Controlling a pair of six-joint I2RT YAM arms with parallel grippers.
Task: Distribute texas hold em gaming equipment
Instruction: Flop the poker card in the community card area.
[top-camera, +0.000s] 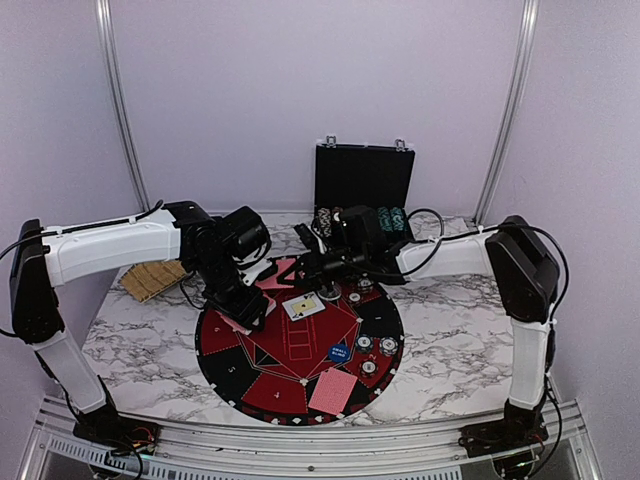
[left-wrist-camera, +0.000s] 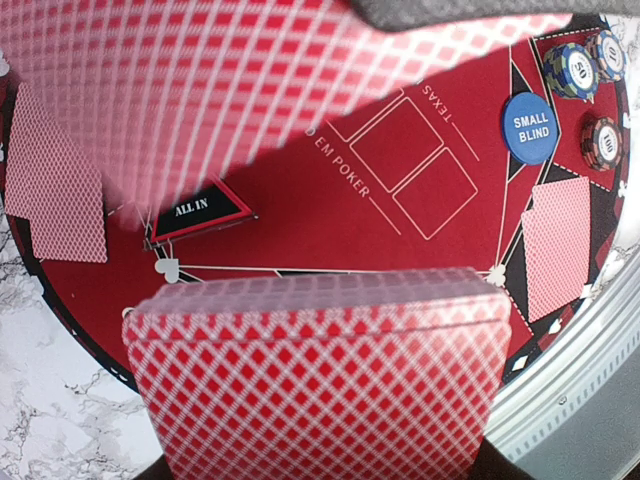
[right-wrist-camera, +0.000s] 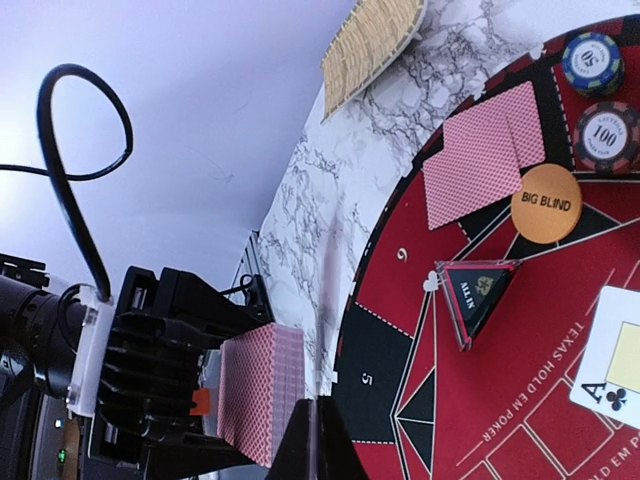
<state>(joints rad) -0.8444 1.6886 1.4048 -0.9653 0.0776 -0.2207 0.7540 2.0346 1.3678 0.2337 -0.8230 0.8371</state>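
My left gripper is shut on a deck of red-backed playing cards and holds it over the left edge of the round mat. My right gripper is shut on a single red-backed card, seen edge-on just beside the deck. On the mat lie a face-up ace, a pair of red-backed cards, a second pair, a blue small-blind disc, an orange big-blind disc, a clear all-in marker and chips.
The open black case stands at the back with rows of chips in front of it. A woven wooden piece lies at the left on the marble table. Metal rails run along the near edge.
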